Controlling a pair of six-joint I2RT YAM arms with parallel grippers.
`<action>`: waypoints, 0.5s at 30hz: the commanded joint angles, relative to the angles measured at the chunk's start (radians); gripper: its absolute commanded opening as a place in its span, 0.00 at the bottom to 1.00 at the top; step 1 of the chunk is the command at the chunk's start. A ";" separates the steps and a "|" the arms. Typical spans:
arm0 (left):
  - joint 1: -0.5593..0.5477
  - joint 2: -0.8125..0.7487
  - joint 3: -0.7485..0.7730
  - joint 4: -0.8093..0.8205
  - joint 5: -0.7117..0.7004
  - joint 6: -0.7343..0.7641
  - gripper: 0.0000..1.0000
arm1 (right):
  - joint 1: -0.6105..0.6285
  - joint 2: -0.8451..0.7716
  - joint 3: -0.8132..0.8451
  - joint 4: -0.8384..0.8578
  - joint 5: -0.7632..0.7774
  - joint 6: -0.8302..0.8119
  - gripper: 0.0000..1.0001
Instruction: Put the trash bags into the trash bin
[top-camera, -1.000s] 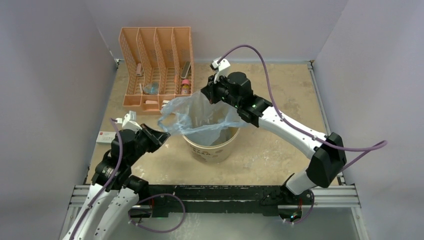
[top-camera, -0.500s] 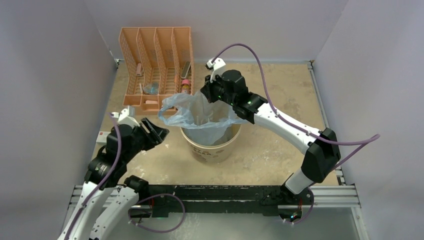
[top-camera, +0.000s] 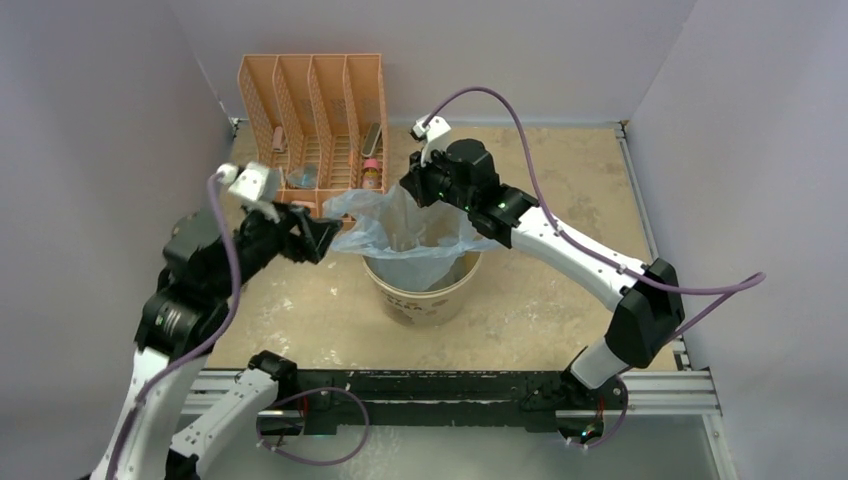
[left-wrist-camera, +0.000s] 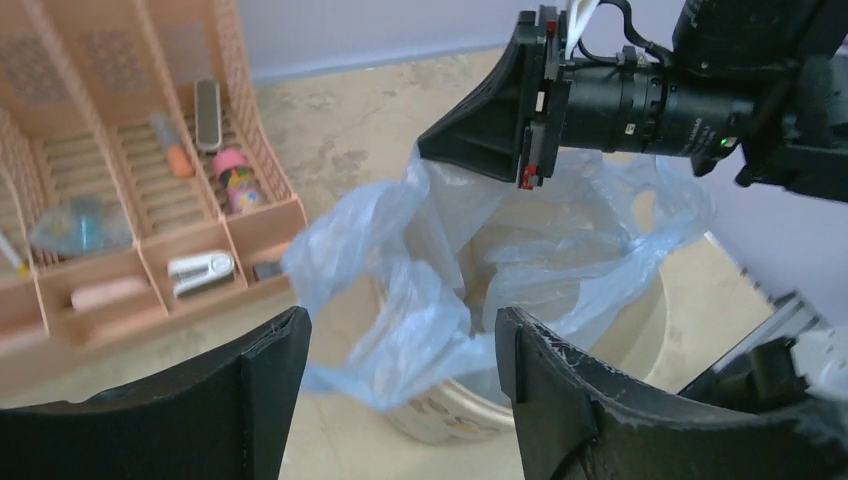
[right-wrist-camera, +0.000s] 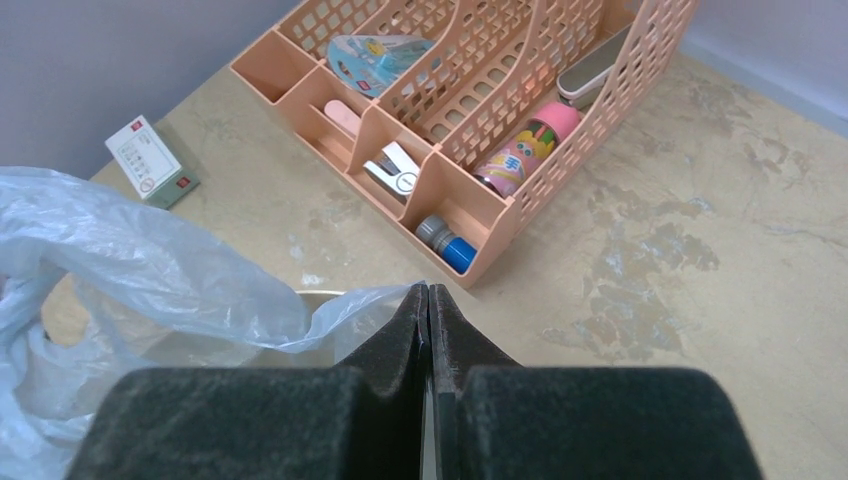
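1. The tabletop (top-camera: 560, 170) is a mottled beige slab with pale walls around it.
2. An orange mesh organizer (top-camera: 310, 100) stands at the far left corner, with small items in its compartments.
3. The trash bin (top-camera: 425, 295), cream with brown lettering, sits upright near the middle of the tabletop.
4. The trash bag (top-camera: 400, 225), thin light-blue film, drapes over the bin's mouth. Its lower part hangs inside, and its upper part is lifted above the far rim.
5. The right hand (top-camera: 412, 188) is above the bin's far side, its fingers pinched together on the bag's top edge.
6. The left hand (top-camera: 318, 238) is just left of the bin with its fingers spread apart. The bag's loose fold lies just ahead of them.
7. A small white box (right-wrist-camera: 152, 160) lies near the organizer.
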 joint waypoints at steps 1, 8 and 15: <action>0.003 0.229 0.106 0.082 0.186 0.287 0.67 | -0.004 -0.084 0.018 0.029 -0.041 -0.016 0.04; 0.003 0.418 0.142 0.111 0.292 0.452 0.66 | -0.004 -0.108 -0.004 0.038 -0.069 -0.008 0.04; 0.003 0.448 0.131 0.163 0.278 0.461 0.64 | -0.004 -0.121 -0.014 0.051 -0.098 -0.005 0.03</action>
